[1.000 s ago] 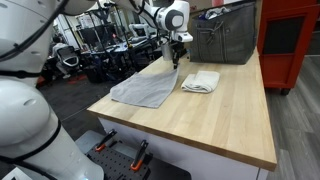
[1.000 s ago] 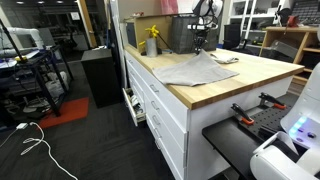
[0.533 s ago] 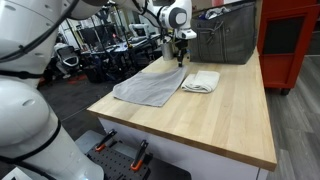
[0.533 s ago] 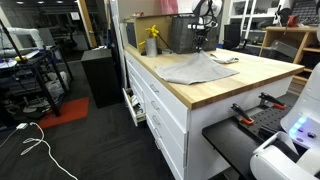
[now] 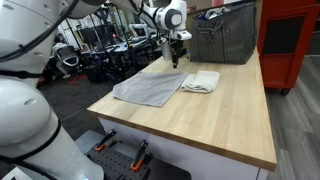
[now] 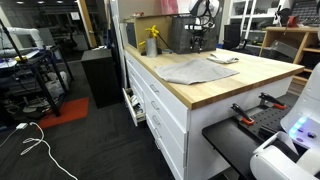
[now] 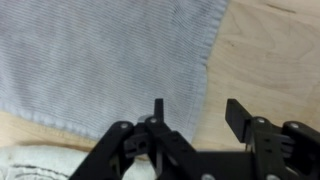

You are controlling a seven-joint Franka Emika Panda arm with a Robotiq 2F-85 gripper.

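Note:
A grey cloth point(image 5: 148, 88) lies spread flat on the wooden table point(image 5: 235, 120), also seen as the grey cloth point(image 6: 195, 70) from the side. My gripper point(image 5: 177, 62) hangs just above the cloth's far corner, near the gripper point(image 6: 197, 47) end of the table by the bin. In the wrist view the gripper point(image 7: 197, 110) is open, with nothing between its fingers; the cloth's edge point(image 7: 110, 55) lies under the left finger and bare wood point(image 7: 270, 60) under the right. A folded white towel point(image 5: 201, 81) lies beside the cloth.
A grey mesh bin point(image 5: 225, 35) stands at the back of the table, close behind the gripper. A red cabinet point(image 5: 290, 40) is beyond it. A grey vase with yellow flowers point(image 6: 152, 42) stands at the table's back corner. Drawers point(image 6: 150, 100) run below the table edge.
The gripper has opened and let go of the cloth's corner, which it held raised a second ago. The cloth now lies flat and the gripper has risen slightly.

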